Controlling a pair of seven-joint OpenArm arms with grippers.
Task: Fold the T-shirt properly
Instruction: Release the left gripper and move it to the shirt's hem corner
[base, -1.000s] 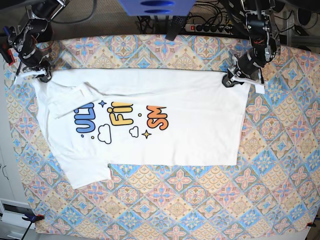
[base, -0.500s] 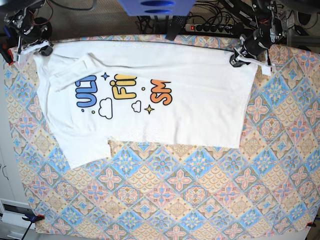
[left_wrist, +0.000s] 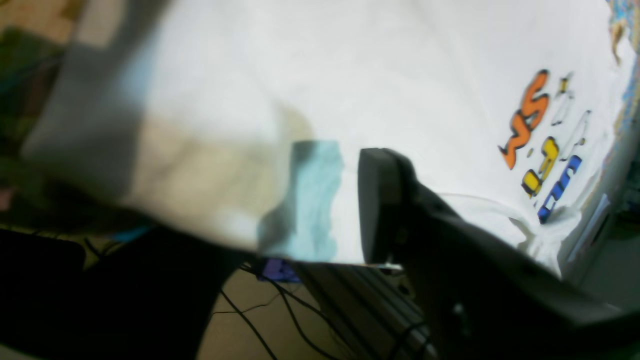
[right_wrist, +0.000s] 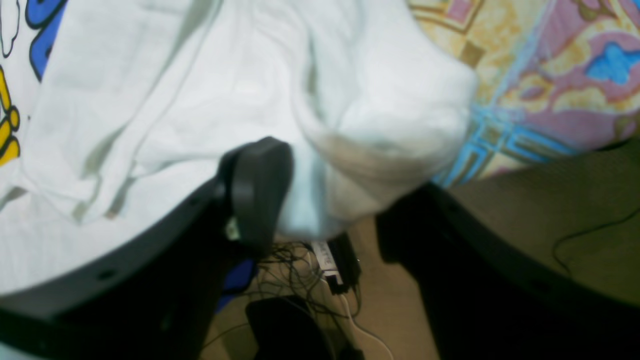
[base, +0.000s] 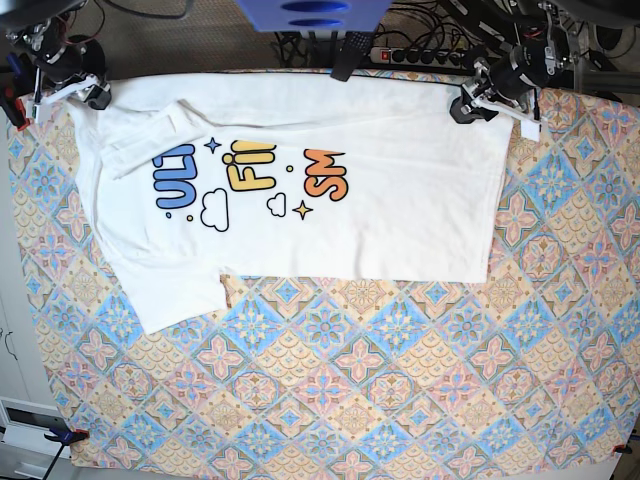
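The white T-shirt (base: 330, 225) lies spread print-up on the patterned cloth, reaching the table's far edge, with blue, yellow and orange letters (base: 250, 175) showing. One sleeve (base: 175, 295) points toward the near left. My left gripper (base: 470, 105) is opening at the shirt's far right corner; in the left wrist view the fabric (left_wrist: 310, 150) hangs over the table edge by one dark finger (left_wrist: 385, 200). My right gripper (base: 85, 95) is opening at the far left corner; in the right wrist view the bunched fabric (right_wrist: 380, 130) sits between its fingers (right_wrist: 260, 185).
The patterned tablecloth (base: 400, 400) covers the table. A blue object (base: 310, 15), a power strip (base: 420, 55) and cables lie beyond the far edge. Clamps (base: 65, 435) hold the cloth at the near left corner.
Both grippers have pulled the shirt's far edge away from the front, toward the table's far edge. The whole shirt has slid that way and lies flatter.
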